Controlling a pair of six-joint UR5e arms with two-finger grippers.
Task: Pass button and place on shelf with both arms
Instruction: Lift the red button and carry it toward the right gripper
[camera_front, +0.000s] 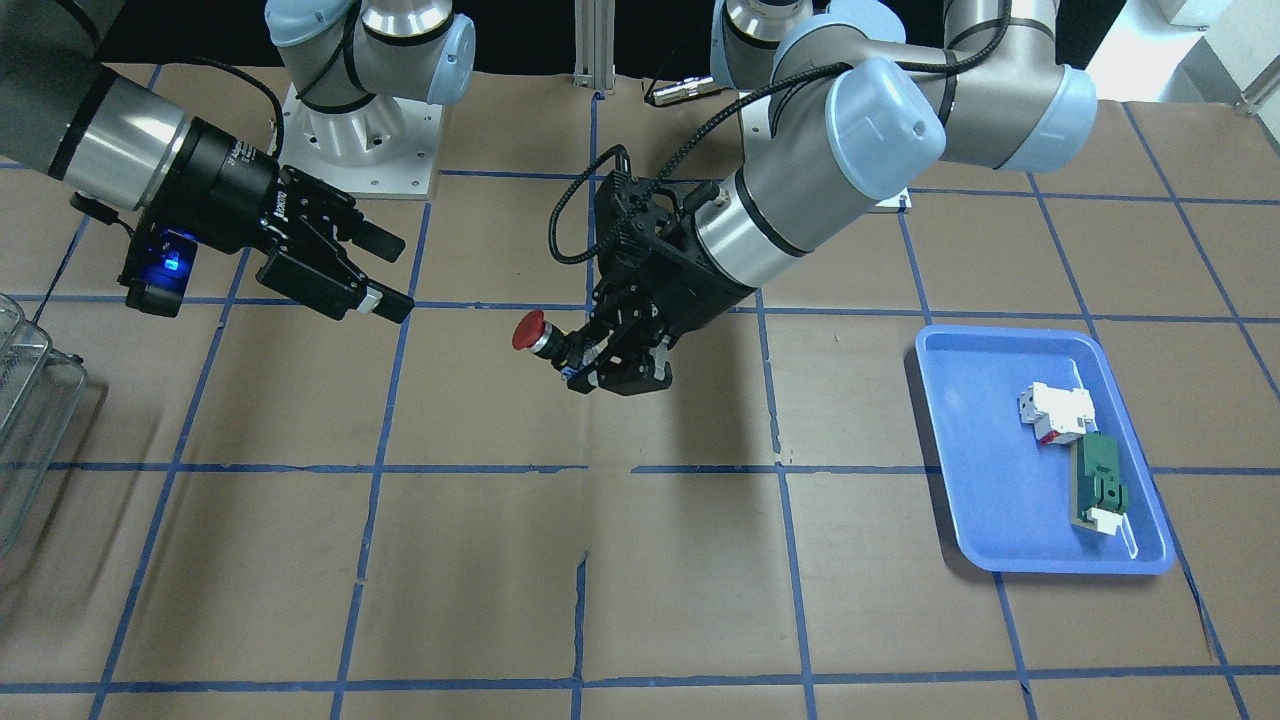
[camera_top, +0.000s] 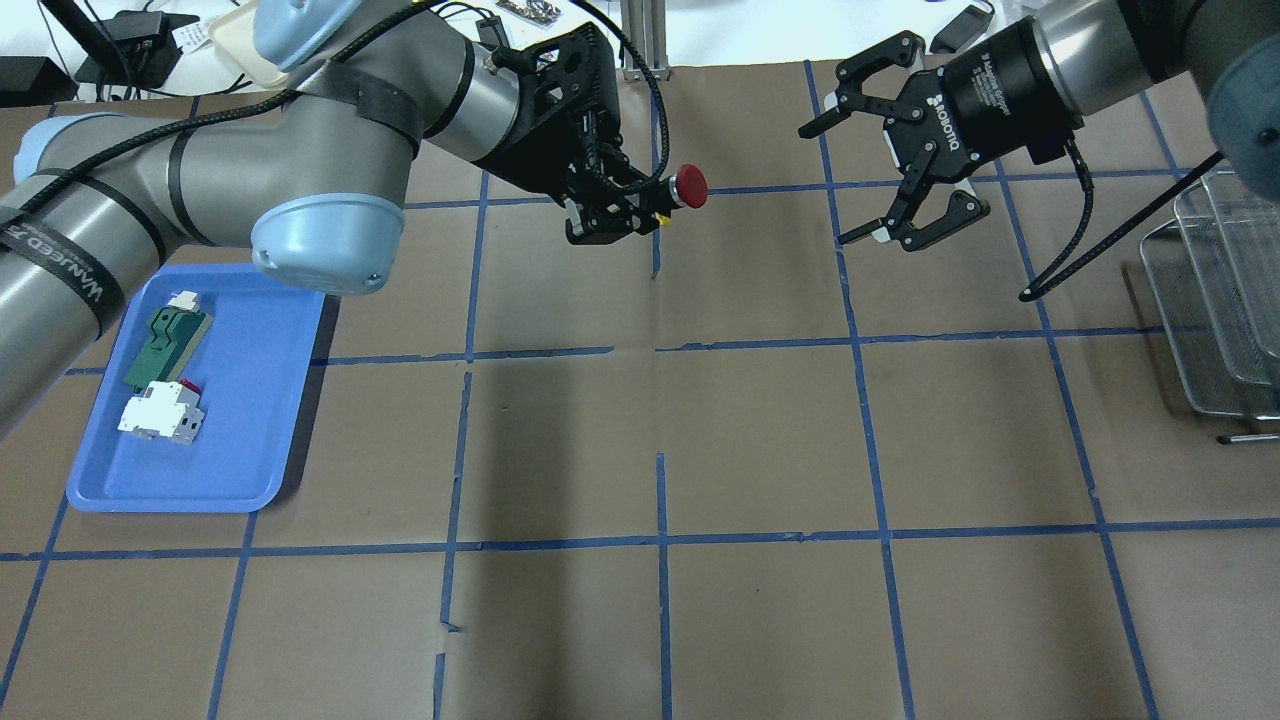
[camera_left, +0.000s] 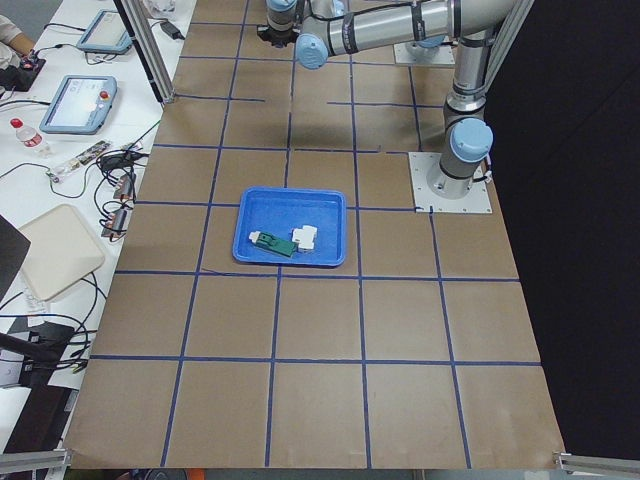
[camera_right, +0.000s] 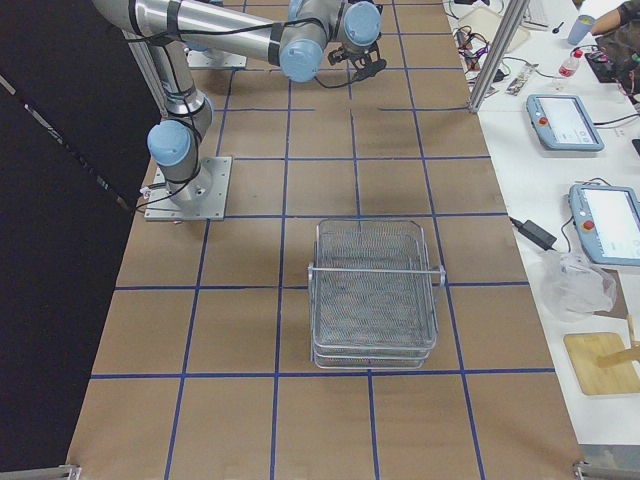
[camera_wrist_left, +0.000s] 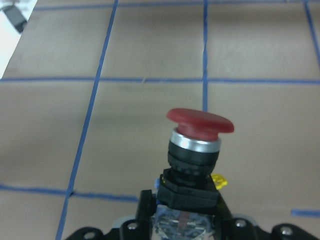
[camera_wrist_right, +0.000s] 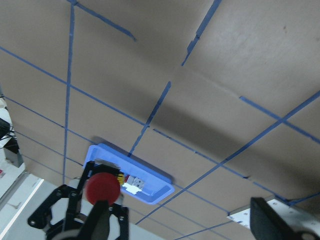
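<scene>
At mid-worktop (camera_top: 760, 430), the button (camera_top: 688, 186) is held clear of the surface by the left gripper (camera_top: 645, 208). Its jaws are pinched on the black body near the clear end block, and the red cap is pointed toward the right gripper (camera_top: 822, 186). The right gripper's jaws are spread wide, nothing is held, and it is well apart from the cap.

Risk, as judged: only the cap and a short length of body are exposed.
- A take on the rounded cap could slip.
- An early release by the left jaws would let the button drop and roll.
- A misaligned approach could knock it askew in the pinch.

Containers:
- Blue tray (camera_top: 250, 440), far left: a green flat part (camera_top: 165, 345) and a white block with red marks (camera_top: 160, 415) are held, just beside each other.
- Wire-mesh shelf (camera_top: 1210, 350), far right: no part is seen in its trays.
</scene>
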